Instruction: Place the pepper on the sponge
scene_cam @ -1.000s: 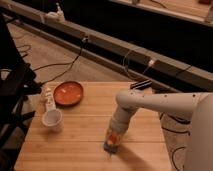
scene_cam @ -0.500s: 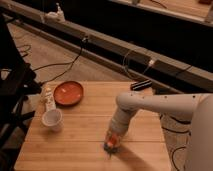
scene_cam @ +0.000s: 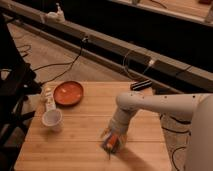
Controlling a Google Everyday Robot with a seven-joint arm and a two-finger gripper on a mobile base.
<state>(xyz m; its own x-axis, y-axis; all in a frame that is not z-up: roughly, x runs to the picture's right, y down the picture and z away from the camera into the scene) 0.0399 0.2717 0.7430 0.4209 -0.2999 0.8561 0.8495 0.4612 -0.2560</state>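
My gripper [scene_cam: 111, 142] is low over the front middle of the wooden table [scene_cam: 75, 145], at the end of the white arm [scene_cam: 150, 104] that comes in from the right. It is partly open around the orange pepper [scene_cam: 114, 140], whose thin dark stem tip [scene_cam: 109, 155] points down toward the table's front edge. A bit of the blue sponge [scene_cam: 105, 145] shows right under and to the left of the fingers, touching or nearly touching the pepper. The gripper hides most of the sponge.
A round orange-red plate [scene_cam: 68, 93] lies at the table's back left. A white cup [scene_cam: 52, 119] stands in front of it, with a pale small object [scene_cam: 48, 101] beside the plate. A black item [scene_cam: 141, 84] rests at the back edge. Cables cross the floor behind.
The gripper has opened around the pepper, staying at about the same height. Plate and cup have not moved.
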